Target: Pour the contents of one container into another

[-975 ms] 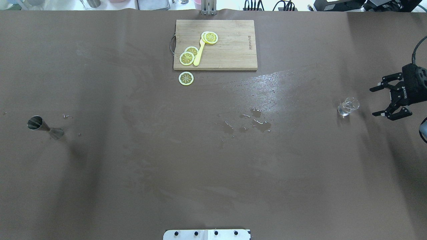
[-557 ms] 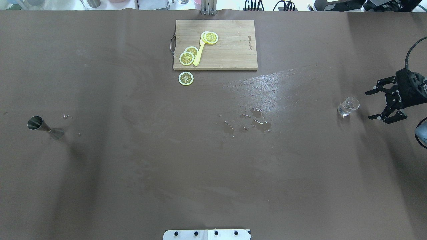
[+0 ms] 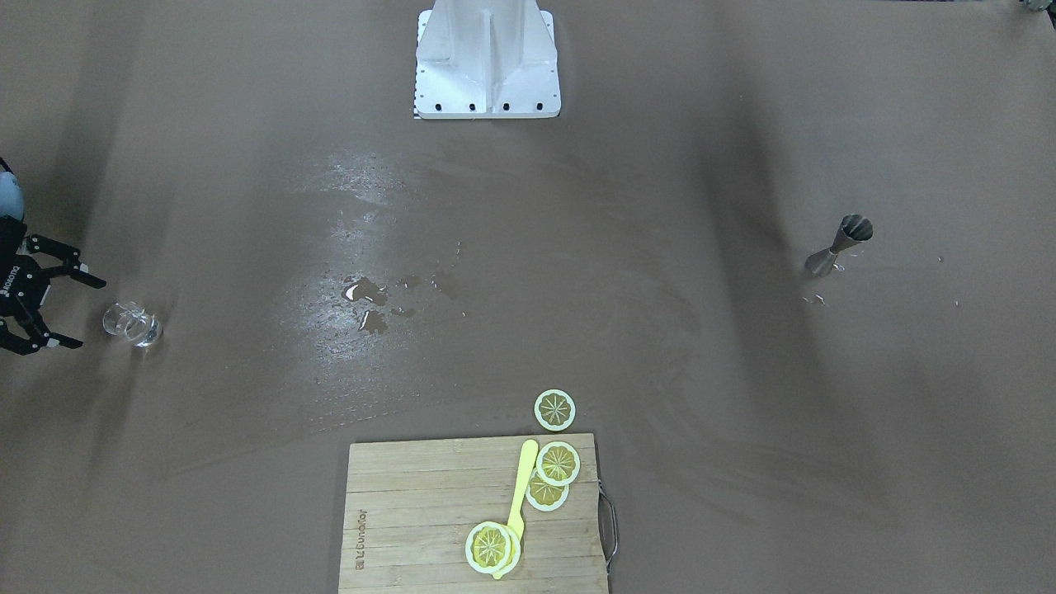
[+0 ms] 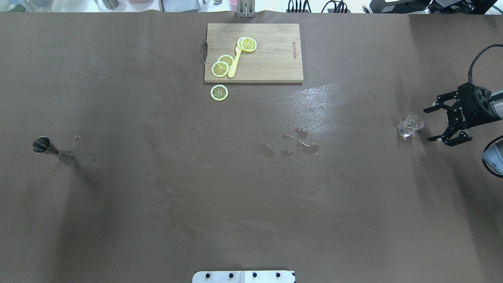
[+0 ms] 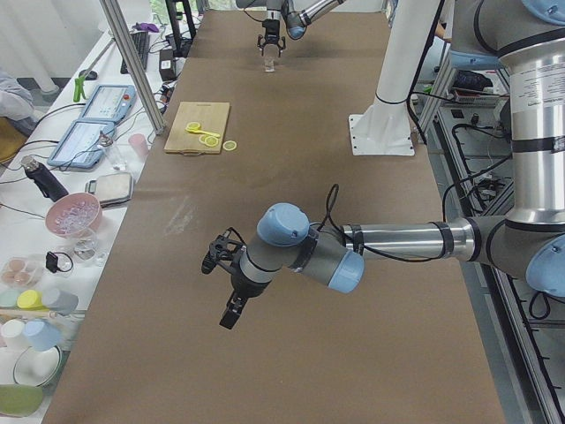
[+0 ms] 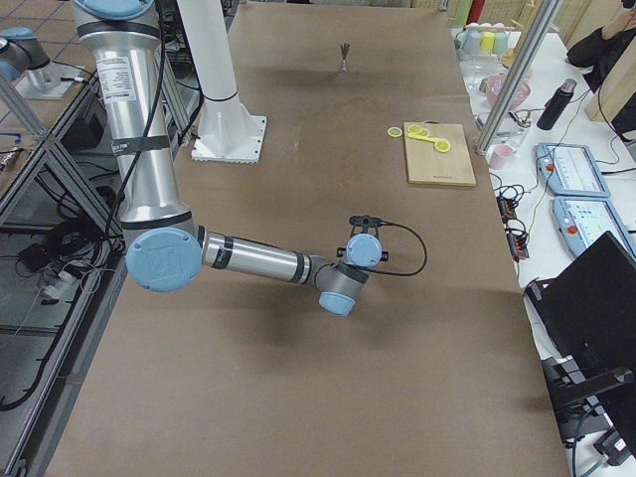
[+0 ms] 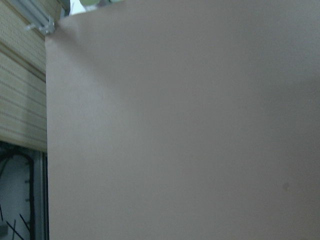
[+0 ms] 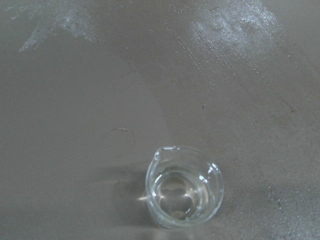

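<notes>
We count one glass [image 4: 408, 126], one jigger [image 4: 49, 148], one board [image 4: 271, 59], one yellow knife [image 4: 234, 63], one white base [image 3: 487, 66] and one patch of spilled drops [image 4: 299, 143]. Of lemon slices [image 4: 220, 69] we make it at least four: one on the table [image 4: 157, 196] just beside the board, two overlapping on the board, and one more at the knife's end that may be a stack of two, which we cannot settle. Grippers come to two, the right gripper [image 4: 428, 124] and the left gripper [image 5: 219, 293].
</notes>
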`<action>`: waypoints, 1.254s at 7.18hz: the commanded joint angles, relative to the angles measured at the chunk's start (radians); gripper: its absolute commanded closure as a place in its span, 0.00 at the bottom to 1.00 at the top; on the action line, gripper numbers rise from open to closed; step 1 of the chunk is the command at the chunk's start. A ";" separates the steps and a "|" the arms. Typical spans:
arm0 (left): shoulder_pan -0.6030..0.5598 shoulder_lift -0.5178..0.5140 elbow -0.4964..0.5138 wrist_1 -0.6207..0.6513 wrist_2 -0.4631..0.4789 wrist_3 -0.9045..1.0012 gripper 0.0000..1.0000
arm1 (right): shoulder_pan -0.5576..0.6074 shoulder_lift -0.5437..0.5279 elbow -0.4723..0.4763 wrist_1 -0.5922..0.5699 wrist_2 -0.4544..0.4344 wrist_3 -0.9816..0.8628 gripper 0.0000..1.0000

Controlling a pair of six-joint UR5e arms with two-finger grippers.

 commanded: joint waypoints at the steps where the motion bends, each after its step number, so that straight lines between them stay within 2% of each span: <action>1: 0.053 -0.005 -0.066 -0.119 0.001 -0.003 0.01 | -0.012 0.044 -0.041 0.002 -0.013 -0.018 0.00; 2: 0.093 0.001 -0.074 -0.228 -0.007 -0.001 0.01 | -0.015 0.063 -0.058 0.002 -0.011 -0.018 0.01; 4: 0.246 0.036 -0.120 -0.436 -0.001 -0.008 0.01 | -0.036 0.074 -0.058 0.001 -0.010 -0.010 0.01; 7: 0.393 0.038 -0.120 -0.773 0.004 -0.068 0.01 | -0.050 0.066 -0.049 0.002 -0.005 -0.006 0.02; 9: 0.472 0.038 -0.120 -0.992 0.031 -0.231 0.01 | -0.048 0.060 -0.046 0.002 0.001 -0.006 0.15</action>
